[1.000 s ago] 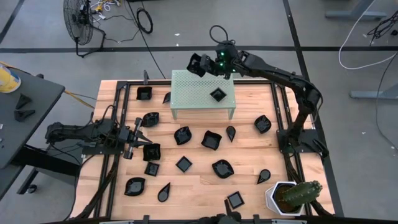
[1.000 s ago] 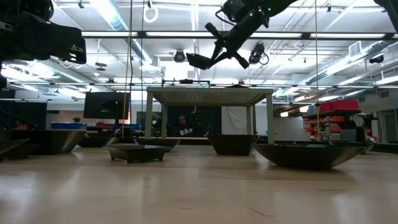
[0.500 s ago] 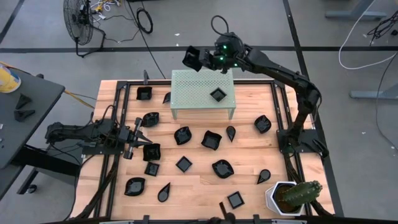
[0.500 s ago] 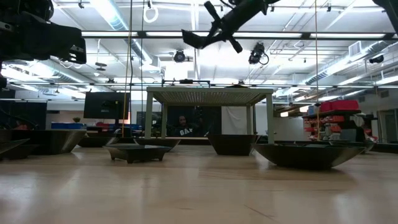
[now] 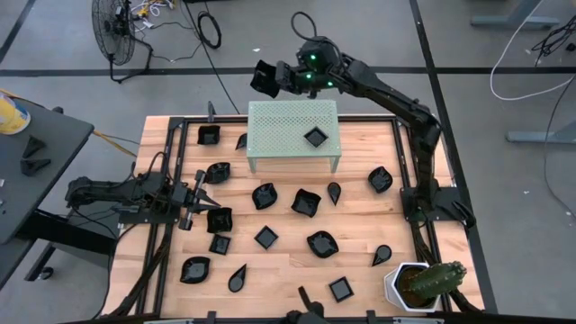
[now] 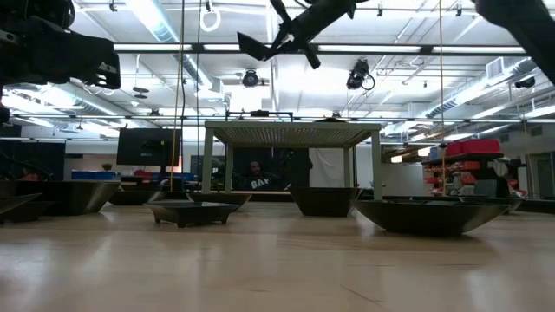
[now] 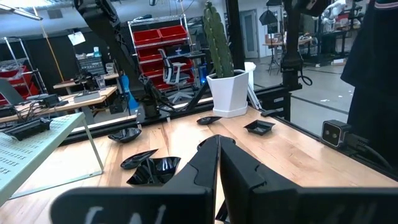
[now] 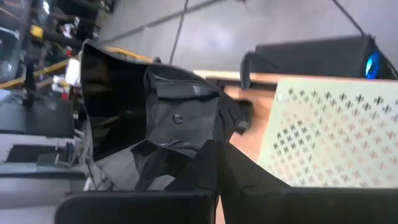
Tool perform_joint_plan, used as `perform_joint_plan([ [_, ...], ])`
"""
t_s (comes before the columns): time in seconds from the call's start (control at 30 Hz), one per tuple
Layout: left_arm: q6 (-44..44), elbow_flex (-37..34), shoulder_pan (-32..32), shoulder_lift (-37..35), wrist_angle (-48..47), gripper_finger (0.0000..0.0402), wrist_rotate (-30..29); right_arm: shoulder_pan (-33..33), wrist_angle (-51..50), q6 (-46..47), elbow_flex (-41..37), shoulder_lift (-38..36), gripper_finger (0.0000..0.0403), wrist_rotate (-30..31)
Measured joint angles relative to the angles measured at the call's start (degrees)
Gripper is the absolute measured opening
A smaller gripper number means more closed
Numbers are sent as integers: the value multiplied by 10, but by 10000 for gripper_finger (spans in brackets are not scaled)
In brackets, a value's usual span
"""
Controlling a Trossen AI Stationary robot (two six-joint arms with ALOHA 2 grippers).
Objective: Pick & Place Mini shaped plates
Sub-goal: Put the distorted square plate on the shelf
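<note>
Right gripper [image 5: 277, 79] gripping black square plate [image 5: 265, 77] beyond green stand [image 5: 292, 135]; left gripper [image 5: 200, 209] resting clenched, empty.

The right arm is raised and stretched from its base at the bench's right edge out past the far edge, its right end effector [image 5: 281, 77] carried high there with the fingers clamped on a mini shaped plate [image 5: 265, 78]. The left arm is folded low along the bench's left edge, its left end effector [image 5: 205, 206] closed and empty.
</note>
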Motion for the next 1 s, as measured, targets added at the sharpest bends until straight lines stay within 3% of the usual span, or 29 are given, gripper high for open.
perform_joint_plan([
  [0.27,0,0,0,0,0,23,0,0,-61,7,29,49,4,-57],
  [1.0,0,0,0,0,0,23,0,-36,-155,13,29,137,4,-61],
])
